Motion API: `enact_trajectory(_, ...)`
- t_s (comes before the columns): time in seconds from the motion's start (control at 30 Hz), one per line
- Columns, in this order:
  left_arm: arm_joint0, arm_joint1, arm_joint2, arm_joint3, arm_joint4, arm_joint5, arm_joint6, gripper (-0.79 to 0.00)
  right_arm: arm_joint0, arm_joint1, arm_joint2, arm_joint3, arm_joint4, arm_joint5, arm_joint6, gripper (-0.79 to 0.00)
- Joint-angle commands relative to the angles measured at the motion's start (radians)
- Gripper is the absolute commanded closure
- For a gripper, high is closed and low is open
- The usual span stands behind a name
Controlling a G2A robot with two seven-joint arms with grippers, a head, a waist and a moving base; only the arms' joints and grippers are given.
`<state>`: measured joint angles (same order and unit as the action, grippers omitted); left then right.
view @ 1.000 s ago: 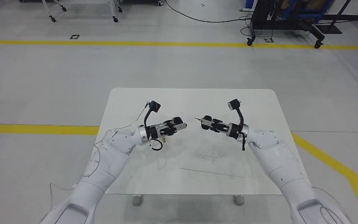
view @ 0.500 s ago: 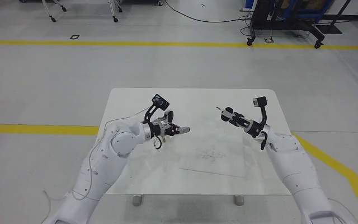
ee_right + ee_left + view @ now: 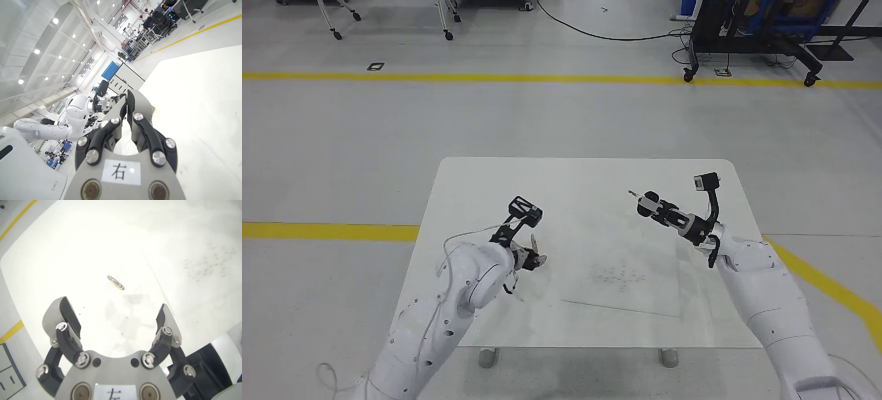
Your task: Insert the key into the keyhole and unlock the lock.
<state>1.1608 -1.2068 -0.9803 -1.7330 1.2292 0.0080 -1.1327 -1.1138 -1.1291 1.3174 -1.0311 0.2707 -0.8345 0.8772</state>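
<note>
A small metal lock (image 3: pixel 115 282), silver with a brass end, lies flat on the white table (image 3: pixel 582 180). My left gripper (image 3: pixel 117 315) hangs open just above the tabletop, a short way from the lock, with nothing between its ribbed pads (image 3: pixel 70 315). In the top view this left gripper (image 3: pixel 530 260) points down over the table's left half. My right gripper (image 3: pixel 128 92) is shut on the thin key (image 3: pixel 127 85), whose tip sticks out past the fingertips. In the top view the right gripper (image 3: pixel 645 205) is raised over the table's right half, and the key (image 3: pixel 633 194) points to the far left.
Faint scuff marks (image 3: pixel 208 266) and a thin crease line (image 3: pixel 622 305) mark the table's middle. Yellow floor tape (image 3: pixel 322 231) runs past both sides. The table's left edge (image 3: pixel 11 289) lies well away from the left gripper.
The left arm swung back from the middle and turned down towards the table; its gripper is now open and the lock lies on the table. The right arm drew back right, then held still.
</note>
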Motion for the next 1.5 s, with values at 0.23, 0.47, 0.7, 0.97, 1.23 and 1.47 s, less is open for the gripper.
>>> enact_trajectory(0.23,-0.082,-0.044,0.1,0.139,0.011,0.145,0.021,-0.727,0.0,0.0,0.0,0.0,0.0,0.0,0.0,0.0)
enact_trajectory(0.47,-0.116,-0.063,0.12,0.206,0.02,0.172,0.069,-0.388,0.0,0.0,0.0,0.0,0.0,0.0,0.0,0.0)
enact_trajectory(0.7,-0.14,-0.083,0.136,0.272,0.009,0.186,0.113,-0.296,0.0,0.0,0.0,0.0,0.0,0.0,0.0,0.0)
enact_trajectory(0.97,-0.153,-0.099,0.14,0.322,-0.014,0.176,0.147,-0.274,0.0,0.0,0.0,0.0,0.0,0.0,0.0,0.0)
enact_trajectory(1.23,-0.154,-0.11,0.141,0.338,-0.019,0.167,0.145,0.0,0.0,0.0,0.0,0.0,0.0,0.0,0.0,0.0)
enact_trajectory(1.47,-0.141,-0.111,0.133,0.32,0.005,0.154,0.148,0.0,0.0,0.0,0.0,0.0,0.0,0.0,0.0,0.0)
